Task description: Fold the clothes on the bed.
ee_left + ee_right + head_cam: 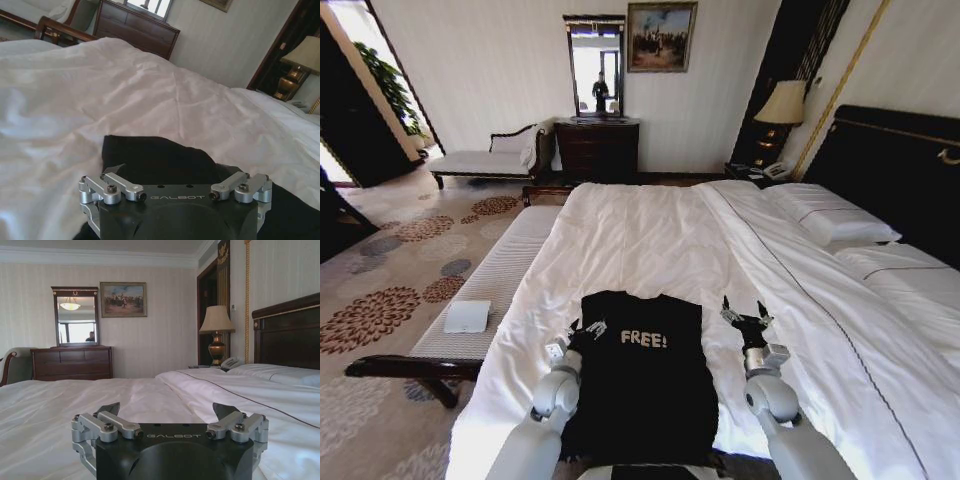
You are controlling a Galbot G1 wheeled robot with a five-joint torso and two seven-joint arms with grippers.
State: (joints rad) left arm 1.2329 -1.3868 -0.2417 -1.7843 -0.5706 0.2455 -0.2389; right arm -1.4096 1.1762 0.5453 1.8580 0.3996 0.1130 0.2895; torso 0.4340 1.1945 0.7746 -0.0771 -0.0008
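Note:
The black T-shirt [645,385] with white "FREE!" lettering lies flat near the foot of the bed [650,230], spread out and not yet folded. My left gripper [586,326] hovers at the shirt's upper left corner, fingers open, nothing held. From the left wrist, that gripper [172,167] sits just above the black cloth [155,155]. My right gripper [743,312] stands open over the white sheet, a little to the right of the shirt and clear of it. In the right wrist view, its spread fingers [169,409] point toward the bed's far side.
A pale upholstered bench [500,280] runs along the bed's left side with a white pad [467,316] on it. Pillows [830,215] and the dark headboard [890,170] are at the right. A dresser [597,148], a lamp [782,103] and a chaise [485,160] stand by the far wall.

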